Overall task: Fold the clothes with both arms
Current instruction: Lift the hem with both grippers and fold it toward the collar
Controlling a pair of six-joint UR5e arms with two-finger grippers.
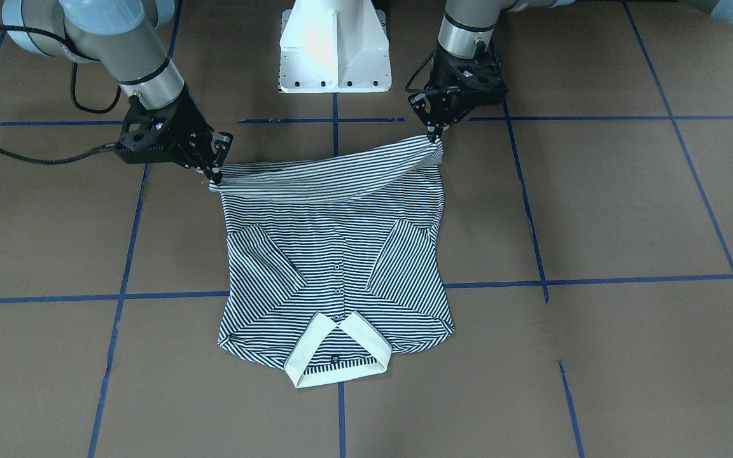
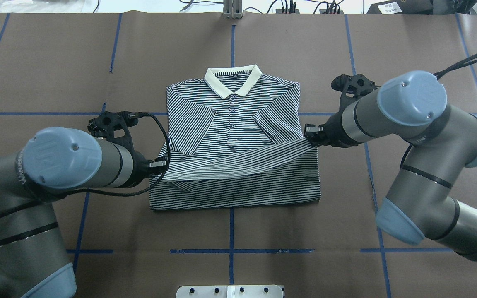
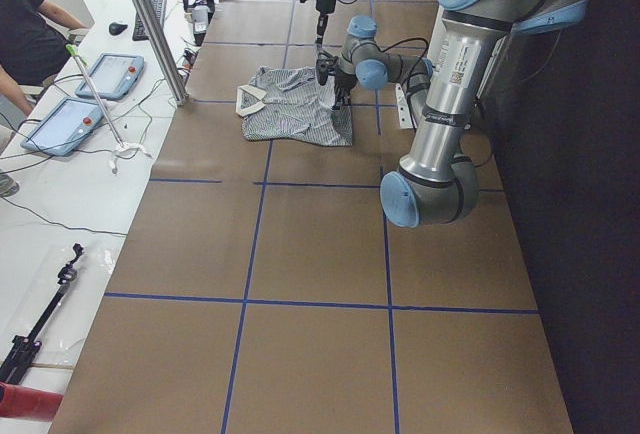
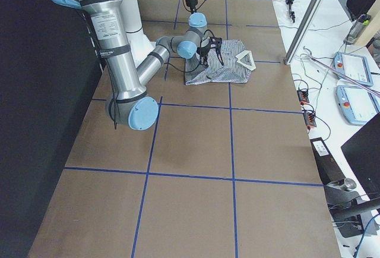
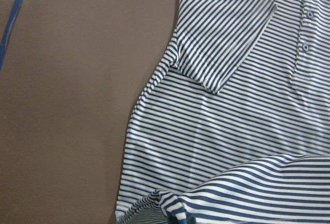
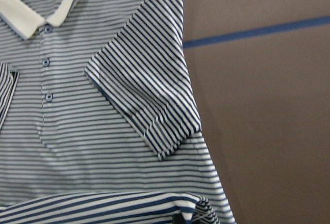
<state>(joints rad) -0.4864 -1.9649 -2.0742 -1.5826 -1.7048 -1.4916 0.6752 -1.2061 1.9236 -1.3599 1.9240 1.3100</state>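
Observation:
The striped polo shirt lies face up on the brown table, cream collar away from the robot, both sleeves folded in over the chest. Its bottom hem is lifted and stretched as a band across the body. My left gripper is shut on the hem's left corner. My right gripper is shut on the right corner, a little farther forward. In the front-facing view the left gripper is on the right and the right gripper on the left, with the shirt between them. Both wrist views show folded sleeves.
The white pedestal base stands just behind the shirt. Blue tape lines grid the table. A white bench with tablets, cables and a metal post runs along the far side.

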